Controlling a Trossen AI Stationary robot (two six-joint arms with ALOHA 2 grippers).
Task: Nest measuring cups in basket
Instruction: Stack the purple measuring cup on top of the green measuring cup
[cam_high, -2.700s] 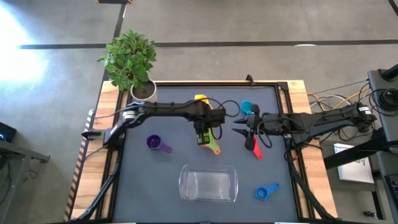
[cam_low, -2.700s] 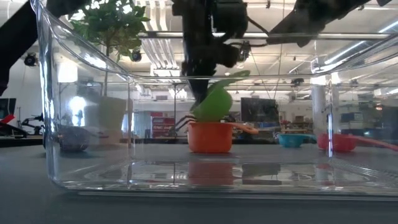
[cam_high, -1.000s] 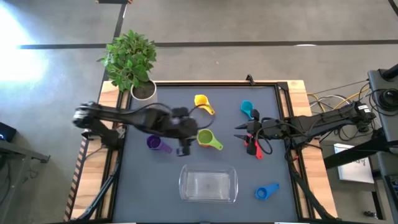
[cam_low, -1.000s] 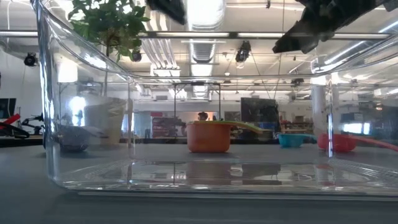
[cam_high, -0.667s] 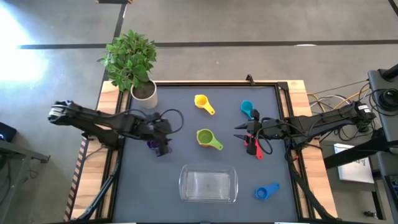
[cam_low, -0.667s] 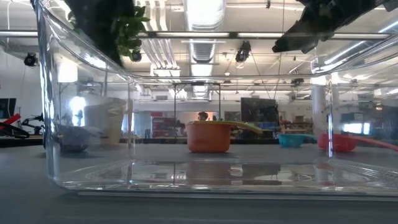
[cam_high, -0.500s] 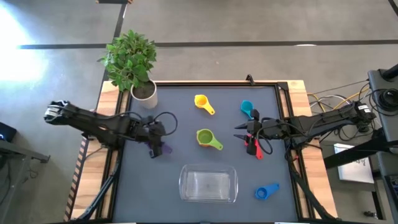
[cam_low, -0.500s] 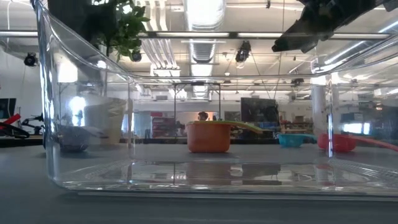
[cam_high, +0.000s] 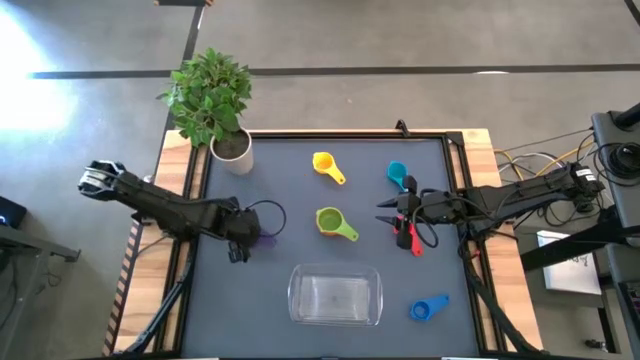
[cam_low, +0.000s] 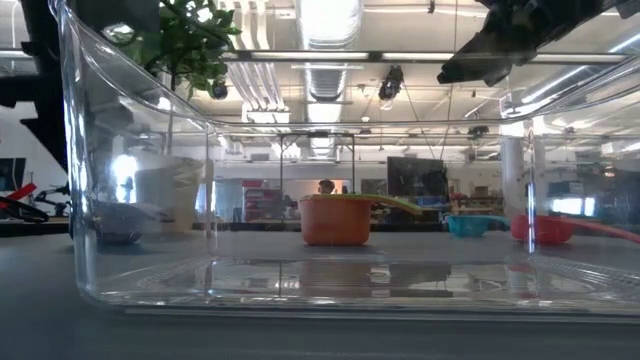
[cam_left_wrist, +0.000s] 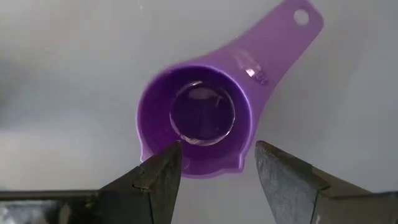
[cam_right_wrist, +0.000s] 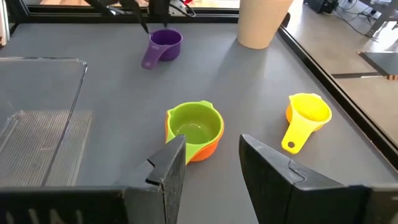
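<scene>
The purple measuring cup (cam_left_wrist: 196, 118) stands on the grey mat, its handle (cam_high: 266, 240) showing beside my left gripper (cam_high: 238, 247). That gripper (cam_left_wrist: 217, 152) is open and points down over the cup, its fingers above the rim opposite the handle. A green cup sits inside an orange one (cam_high: 330, 221) at mid-table. Yellow (cam_high: 325, 163), teal (cam_high: 398, 174), red (cam_high: 410, 240) and blue (cam_high: 428, 308) cups lie apart. The clear basket (cam_high: 335, 296) stands near the front edge. My right gripper (cam_high: 384, 213) hovers open above the red cup.
A white plant pot (cam_high: 232, 148) with a leafy plant stands at the table's far left corner. In the low view the basket's clear wall (cam_low: 140, 200) fills the foreground. Cables run along the right arm (cam_high: 500, 200).
My left gripper has swung from beside the green-and-orange pair toward the table's left edge and come down over the purple cup, tipping to point downward. It has opened. The green cup has come down into the orange one.
</scene>
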